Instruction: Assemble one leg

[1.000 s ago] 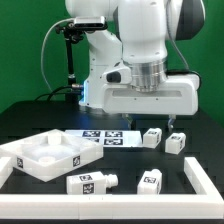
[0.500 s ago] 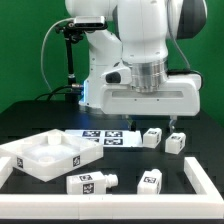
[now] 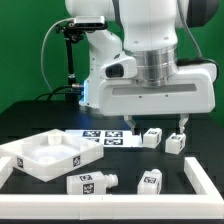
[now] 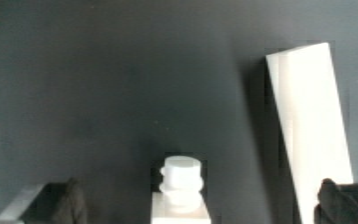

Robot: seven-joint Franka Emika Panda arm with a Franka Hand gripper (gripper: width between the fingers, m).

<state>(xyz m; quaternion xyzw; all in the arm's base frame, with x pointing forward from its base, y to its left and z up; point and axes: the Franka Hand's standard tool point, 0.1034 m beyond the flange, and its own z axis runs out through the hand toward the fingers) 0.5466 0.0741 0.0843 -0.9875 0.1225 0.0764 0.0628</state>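
Well off to the exterior view's left of the gripper [image 3: 155,122], the panel [image 3: 48,155] lies rim-up, probably waiting for legs. Below the gripper lies the leg [image 3: 150,137]. The fingers [image 3: 128,122] hang spread wide and empty, apparently to straddle it. The white frame's side bar lies near the gripper's right finger.
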